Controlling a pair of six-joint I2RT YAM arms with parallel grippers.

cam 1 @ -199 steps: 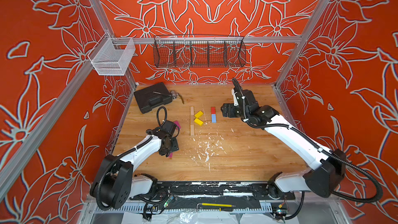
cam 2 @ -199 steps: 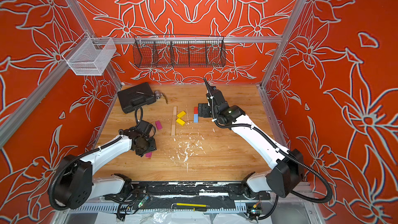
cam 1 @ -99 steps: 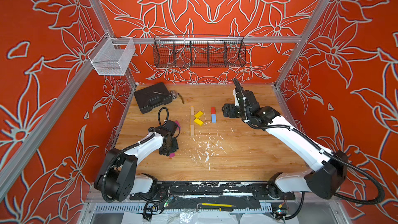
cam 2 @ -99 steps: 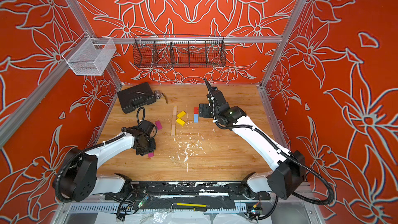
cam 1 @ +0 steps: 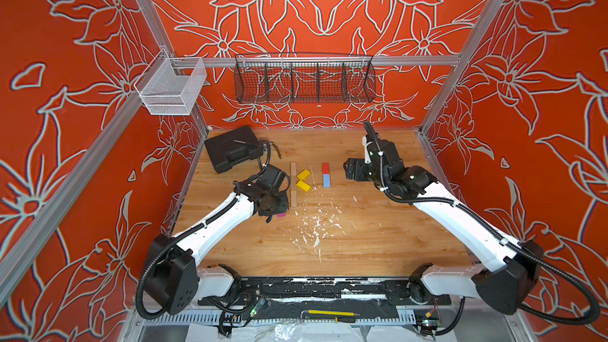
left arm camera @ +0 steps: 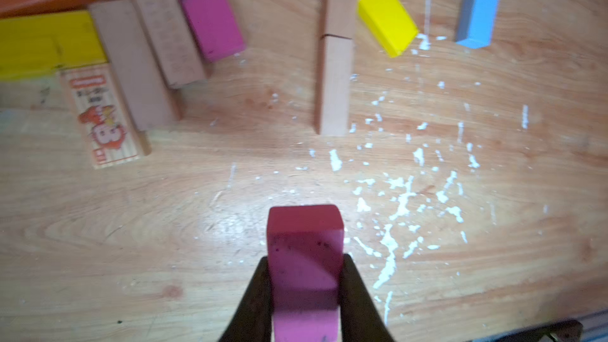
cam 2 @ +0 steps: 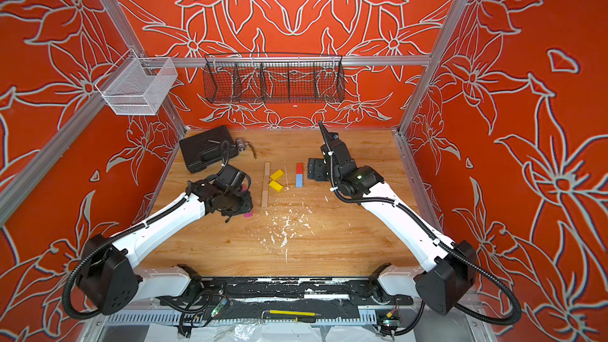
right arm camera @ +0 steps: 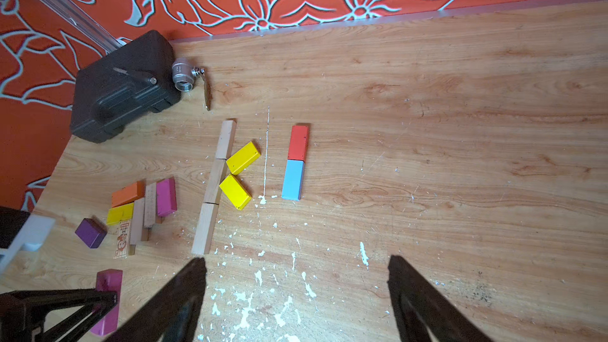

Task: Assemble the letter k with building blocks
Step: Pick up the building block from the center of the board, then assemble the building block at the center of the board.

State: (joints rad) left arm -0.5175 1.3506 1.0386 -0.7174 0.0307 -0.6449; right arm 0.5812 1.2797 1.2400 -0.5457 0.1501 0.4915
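Left tool [left arm camera: 305, 258] gripping a magenta block [left arm camera: 304, 241] near the pale wooden bars [left arm camera: 334, 87]; right tool [right arm camera: 296, 259] spread wide, empty, beside the red block [right arm camera: 298, 142] and blue block [right arm camera: 292, 179] on the counter [right arm camera: 427, 159].

The left arm's black wrist [cam 1: 269, 197] is covering most of the heap of painted wooden blocks [right arm camera: 141, 205] in both top views; only a corner of a magenta wooden bar [cam 1: 281, 215] is peeking out from under it.

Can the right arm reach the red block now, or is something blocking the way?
Probably yes. The right gripper is open and empty, close beside the red block. Nothing stands between them; only the blue block touches its end.
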